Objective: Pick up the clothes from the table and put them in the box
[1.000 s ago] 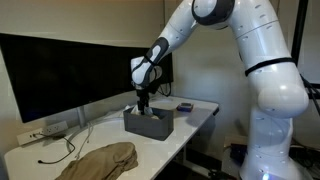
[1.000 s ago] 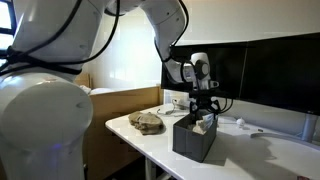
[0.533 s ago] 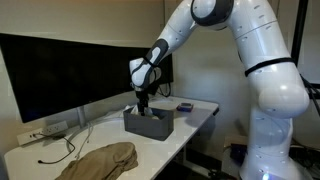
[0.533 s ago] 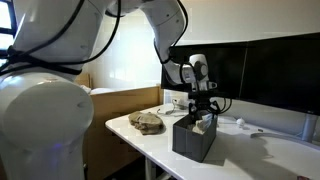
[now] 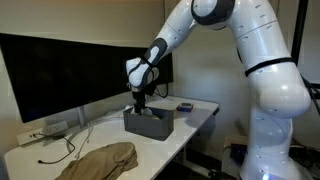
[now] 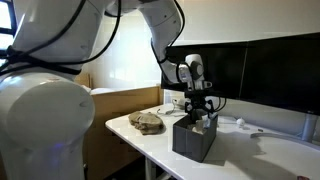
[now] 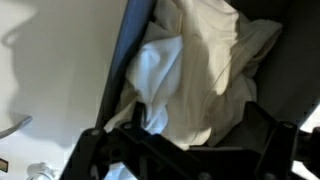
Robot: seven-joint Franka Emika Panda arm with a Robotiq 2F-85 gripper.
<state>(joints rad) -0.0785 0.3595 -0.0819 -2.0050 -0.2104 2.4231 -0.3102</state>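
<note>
we see our gripper (image 5: 138,104) with its jaws apart just above the box (image 5: 150,126), the white garment (image 7: 190,70) lying inside it, the tan garment (image 5: 100,160) on the table (image 5: 195,118) well apart.

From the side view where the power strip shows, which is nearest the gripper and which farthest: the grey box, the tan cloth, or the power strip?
1. Box: directly under the gripper.
2. Tan cloth: on the table, near its front edge.
3. Power strip: at the table's far end, past the cloth.
</note>
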